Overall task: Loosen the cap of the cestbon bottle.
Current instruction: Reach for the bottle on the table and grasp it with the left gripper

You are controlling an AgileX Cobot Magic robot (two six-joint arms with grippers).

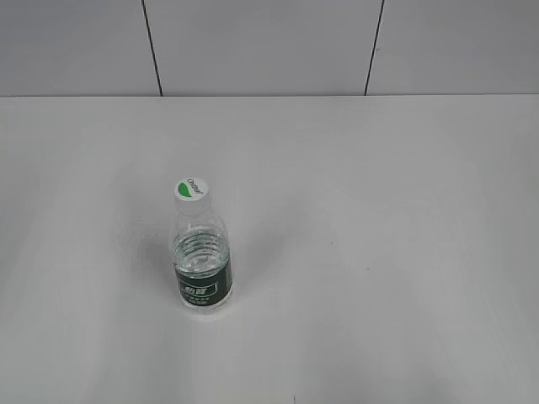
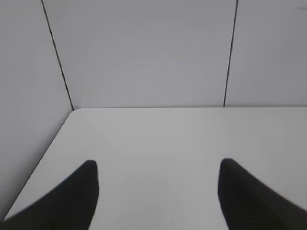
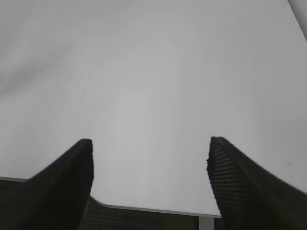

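The cestbon bottle (image 1: 202,261) stands upright on the white table, left of centre in the exterior view, clear with a dark green label band near its base. Its white cap (image 1: 190,189) with a green half-circle mark sits on the neck. Neither gripper shows in the exterior view. My left gripper (image 2: 158,165) is open and empty over bare table. My right gripper (image 3: 149,143) is open and empty above the table's near edge. The bottle is out of view in both wrist views.
The white table (image 1: 379,252) meets a grey panelled wall (image 1: 269,42) at the back. The left wrist view shows the table's far left corner (image 2: 76,111). The right wrist view shows the table's front edge (image 3: 153,210) with dark floor below.
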